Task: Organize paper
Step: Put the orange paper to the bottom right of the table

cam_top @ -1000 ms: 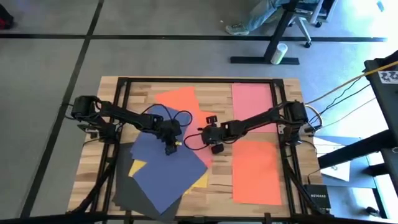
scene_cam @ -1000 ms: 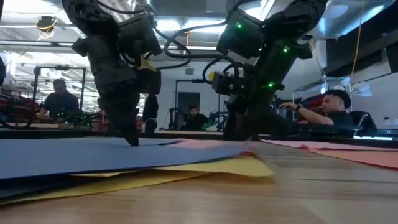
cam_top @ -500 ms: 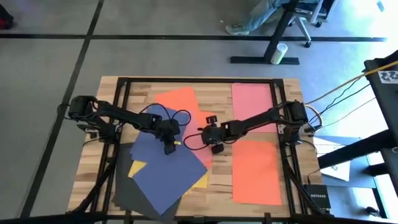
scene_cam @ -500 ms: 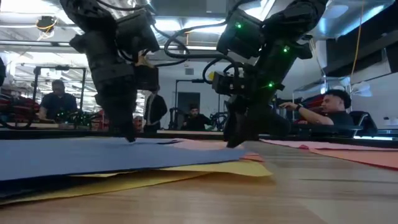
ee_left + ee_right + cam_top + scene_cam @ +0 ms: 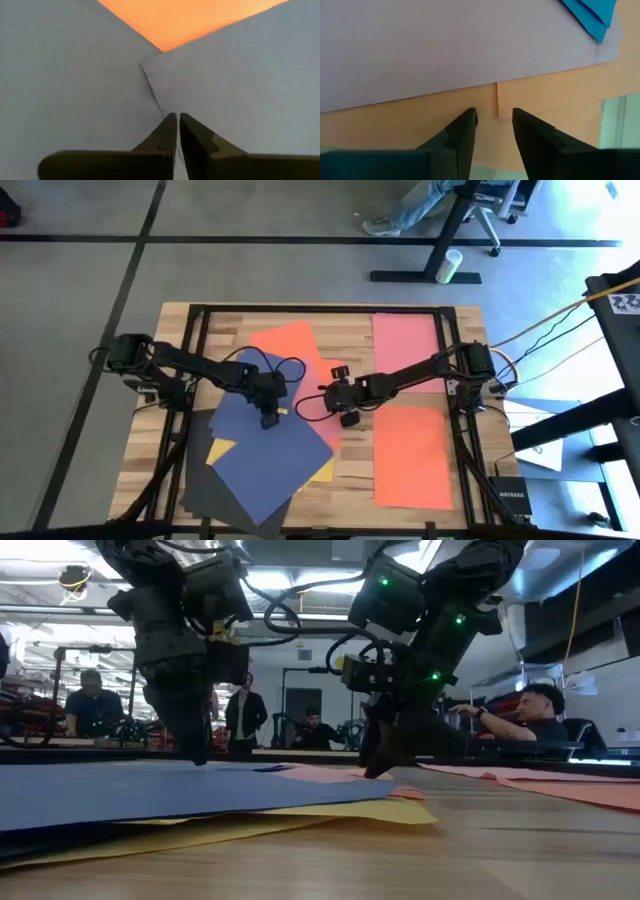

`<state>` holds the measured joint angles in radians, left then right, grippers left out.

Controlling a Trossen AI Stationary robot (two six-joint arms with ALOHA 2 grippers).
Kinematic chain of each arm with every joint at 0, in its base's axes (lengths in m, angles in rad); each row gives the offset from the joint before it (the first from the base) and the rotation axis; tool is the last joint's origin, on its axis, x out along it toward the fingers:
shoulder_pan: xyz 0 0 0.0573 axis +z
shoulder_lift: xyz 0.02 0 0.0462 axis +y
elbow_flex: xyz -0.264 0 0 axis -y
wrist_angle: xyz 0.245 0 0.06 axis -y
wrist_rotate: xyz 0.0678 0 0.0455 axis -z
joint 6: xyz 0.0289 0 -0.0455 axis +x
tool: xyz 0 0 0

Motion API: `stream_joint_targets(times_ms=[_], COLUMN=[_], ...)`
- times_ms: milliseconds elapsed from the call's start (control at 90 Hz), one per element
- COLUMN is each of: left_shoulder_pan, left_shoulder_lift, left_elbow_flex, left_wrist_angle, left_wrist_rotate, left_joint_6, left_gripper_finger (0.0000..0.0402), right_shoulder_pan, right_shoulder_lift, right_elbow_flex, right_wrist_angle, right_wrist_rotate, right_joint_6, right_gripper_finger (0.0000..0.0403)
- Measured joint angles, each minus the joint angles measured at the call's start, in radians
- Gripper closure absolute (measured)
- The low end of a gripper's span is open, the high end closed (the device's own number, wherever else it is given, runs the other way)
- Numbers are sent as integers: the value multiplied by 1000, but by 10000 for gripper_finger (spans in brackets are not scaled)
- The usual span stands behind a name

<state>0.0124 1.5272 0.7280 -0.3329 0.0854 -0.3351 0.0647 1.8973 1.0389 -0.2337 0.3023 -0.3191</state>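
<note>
Status: partly done, by judgement. Two sheets lie squared to the edges on the right half of the surface (image 5: 190, 315); the rest sit in a loose overlapping heap on the left half and are yet to be sorted.

Item, the paper, matte flat rectangular sheets:
- pink sheet (image 5: 405, 340): far right corner region, edges parallel to the surface's edges, lying alone.
- orange sheet (image 5: 412, 455): near right corner region, directly in line with the pink one, also square and alone.
- second orange sheet (image 5: 285, 345): far side, left of centre, skewed; its near part runs under the navy sheet.
- navy blue sheet (image 5: 265, 455): top of the heap, rotated to stand on a corner, covering much of the near left area.
- yellow sheet (image 5: 221, 449): mostly hidden; small portions show at the navy sheet's left and near right edges.
- dark grey-black sheet (image 5: 205, 480): bottom of the heap, showing along the near left edge.
- a further pinkish sheet (image 5: 320, 395): centre, partly covered, between the two claws.

Left claw (image 5: 268, 418): tips on the navy sheet near its far corner, fingers (image 5: 167, 132) drawn together with only a hairline gap.

Right claw (image 5: 347, 417): centre of the surface, low over the pinkish sheet's edge, fingers (image 5: 465, 125) apart, holding nothing.
</note>
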Motion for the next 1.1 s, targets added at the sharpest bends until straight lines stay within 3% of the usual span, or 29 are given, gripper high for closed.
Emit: stream_joint_targets(times_ms=[622, 1100], left_shoulder_pan=[18, 47], left_shoulder_lift=[2, 78], left_elbow_flex=[0, 5], left_wrist_angle=[54, 109], left_wrist_rotate=[-22, -31], left_joint_6=[-42, 0], left_gripper_finger=[245, 233], right_shoulder_pan=[0, 0], right_shoulder_lift=[0, 1], right_elbow_flex=[0, 0], right_wrist_angle=[0, 6], right_wrist_rotate=[0, 0], right_joint_6=[0, 0], right_gripper_finger=[281, 281])
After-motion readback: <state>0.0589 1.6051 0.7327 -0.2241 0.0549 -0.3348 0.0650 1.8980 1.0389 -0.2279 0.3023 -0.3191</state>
